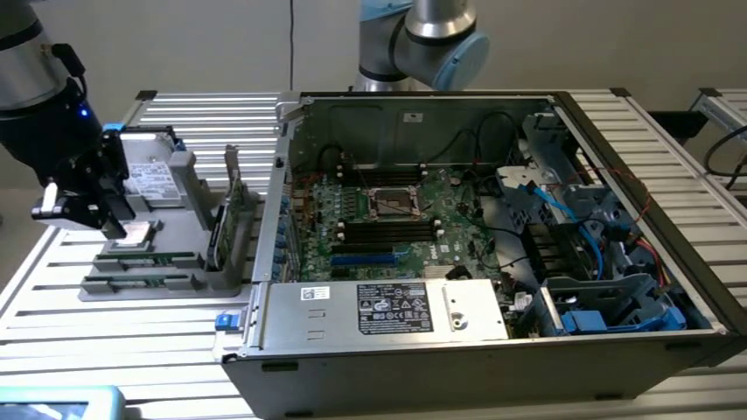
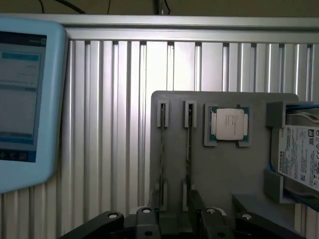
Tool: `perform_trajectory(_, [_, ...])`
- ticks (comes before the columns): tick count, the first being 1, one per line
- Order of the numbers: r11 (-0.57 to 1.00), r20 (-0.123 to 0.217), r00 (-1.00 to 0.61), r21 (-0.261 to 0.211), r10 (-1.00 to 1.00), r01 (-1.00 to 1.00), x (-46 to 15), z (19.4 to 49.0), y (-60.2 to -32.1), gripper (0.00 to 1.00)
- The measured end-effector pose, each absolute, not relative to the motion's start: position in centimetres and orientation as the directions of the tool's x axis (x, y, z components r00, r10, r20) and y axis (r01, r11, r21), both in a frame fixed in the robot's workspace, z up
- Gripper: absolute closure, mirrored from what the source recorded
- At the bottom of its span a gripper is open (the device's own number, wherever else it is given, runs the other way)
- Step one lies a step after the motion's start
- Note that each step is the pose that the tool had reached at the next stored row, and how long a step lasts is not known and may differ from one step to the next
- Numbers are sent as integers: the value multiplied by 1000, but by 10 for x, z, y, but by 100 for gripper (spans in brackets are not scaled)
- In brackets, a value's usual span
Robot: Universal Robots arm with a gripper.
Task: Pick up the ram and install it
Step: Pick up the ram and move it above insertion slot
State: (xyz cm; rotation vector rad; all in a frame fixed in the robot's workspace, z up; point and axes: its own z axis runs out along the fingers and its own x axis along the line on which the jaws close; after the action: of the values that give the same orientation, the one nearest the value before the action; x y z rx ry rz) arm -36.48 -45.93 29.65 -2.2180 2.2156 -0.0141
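Two ram sticks stand on edge in slots of a grey parts holder point(image 1: 175, 229). One ram stick point(image 1: 147, 260) lies behind the other ram stick point(image 1: 138, 282), and both show edge-on as thin lines point(image 2: 163, 144) point(image 2: 188, 144). My gripper point(image 1: 112, 227) hangs just above the holder point(image 2: 224, 169), over its end by the CPU, on the exterior view's left. Its dark fingers point(image 2: 195, 204) stand apart with nothing between them, so my gripper point(image 2: 175, 211) is open. The open computer case point(image 1: 280, 157) shows black memory slots point(image 1: 386, 229) on its motherboard.
The holder also carries a CPU point(image 1: 138, 232) point(image 2: 228, 123), a silver hard drive point(image 1: 152, 175) point(image 2: 299, 157) and an upright green expansion card point(image 1: 229, 210). A light-blue tablet point(image 2: 25, 94) point(image 1: 52, 404) lies on the slatted metal table point(image 1: 117, 350). A second arm's base point(image 1: 421, 44) stands behind the case.
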Motion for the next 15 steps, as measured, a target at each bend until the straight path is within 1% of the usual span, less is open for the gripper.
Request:
perform_trajectory(10, [-15,2,15,-5,-1000,-1000,-361,278,-462,64])
perform_trajectory(15, [-15,1,15,15,-1000,-1000,-361,271,-464,64])
